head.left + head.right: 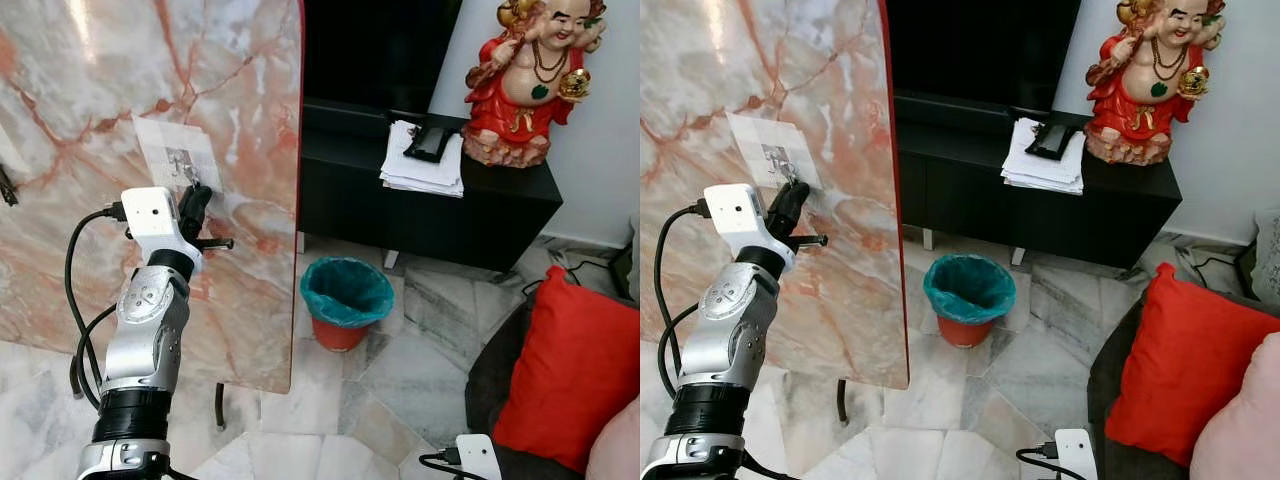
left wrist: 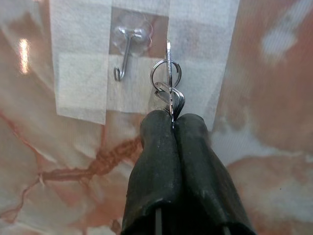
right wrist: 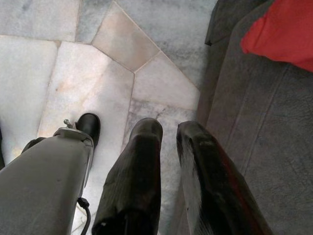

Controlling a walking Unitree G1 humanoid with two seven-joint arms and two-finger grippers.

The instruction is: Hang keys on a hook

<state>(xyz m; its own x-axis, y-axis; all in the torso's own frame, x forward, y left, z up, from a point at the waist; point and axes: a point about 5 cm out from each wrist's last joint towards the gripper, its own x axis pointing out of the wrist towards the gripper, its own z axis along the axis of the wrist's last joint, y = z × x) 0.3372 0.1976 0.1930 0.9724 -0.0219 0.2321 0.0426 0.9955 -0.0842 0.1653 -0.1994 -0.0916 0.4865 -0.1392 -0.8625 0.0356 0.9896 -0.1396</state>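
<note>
Pink-veined marble panel, silver hook and keys, teal-lined orange bin, red cushion.

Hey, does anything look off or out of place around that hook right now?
Nothing looks damaged or spilled. The small metal hook sits on a clear adhesive pad on the marble panel, hanging upright. The left gripper pinches the keys, which are beside the hook, not on it yet.

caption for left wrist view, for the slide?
Left claw shut on key ring, held close beside the stuck-on metal hook on the marble panel.
</note>
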